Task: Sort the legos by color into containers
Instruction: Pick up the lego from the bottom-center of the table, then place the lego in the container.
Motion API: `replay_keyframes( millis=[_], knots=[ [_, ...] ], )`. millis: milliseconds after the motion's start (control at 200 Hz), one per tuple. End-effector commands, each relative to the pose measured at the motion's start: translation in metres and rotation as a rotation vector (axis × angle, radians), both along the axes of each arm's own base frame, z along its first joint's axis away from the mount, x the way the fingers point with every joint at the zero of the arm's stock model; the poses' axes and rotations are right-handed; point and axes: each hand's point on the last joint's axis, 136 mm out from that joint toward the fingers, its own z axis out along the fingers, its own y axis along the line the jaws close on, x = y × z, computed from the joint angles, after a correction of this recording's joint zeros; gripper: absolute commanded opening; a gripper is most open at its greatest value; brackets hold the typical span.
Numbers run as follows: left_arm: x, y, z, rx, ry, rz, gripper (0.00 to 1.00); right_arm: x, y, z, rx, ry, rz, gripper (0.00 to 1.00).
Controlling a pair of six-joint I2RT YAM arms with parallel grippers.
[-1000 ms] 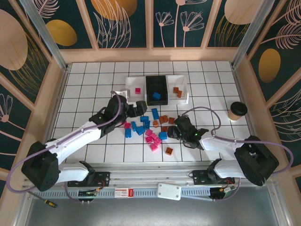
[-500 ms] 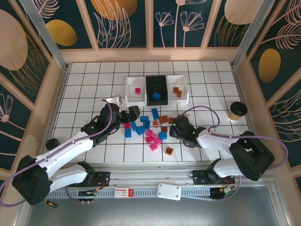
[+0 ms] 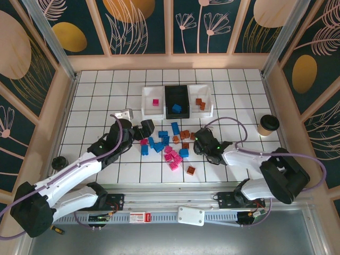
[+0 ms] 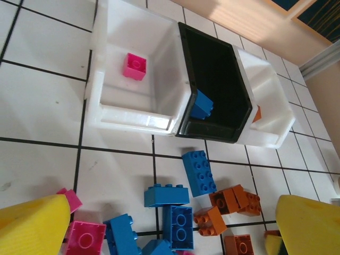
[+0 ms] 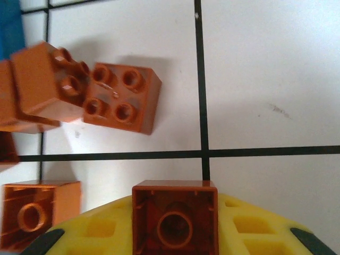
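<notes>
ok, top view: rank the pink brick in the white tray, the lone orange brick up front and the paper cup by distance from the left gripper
1. pink brick, in the left white tray, just beyond the left gripper.
2. lone orange brick, near the front edge, toward the right.
3. paper cup, far right.

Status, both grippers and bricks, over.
Left gripper open over loose bricks. Right gripper shut on orange brick. Trays hold only a few. Paper cup stands aside, right.
</notes>
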Motion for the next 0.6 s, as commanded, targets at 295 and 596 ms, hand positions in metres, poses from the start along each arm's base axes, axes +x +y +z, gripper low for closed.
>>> replay_keyframes(
  millis=[295,596],
  knots=[
    [-0.014,0.027,-0.036,0.056,0.058,0.083,0.99,0.122,-0.005,0.13,0.086,-0.287,-0.076,0.21],
    [-0.017,0.043,-0.043,0.053,0.082,0.172,0.99,0.205,-0.002,0.102,0.089,-0.198,-0.123,0.25]
  ],
)
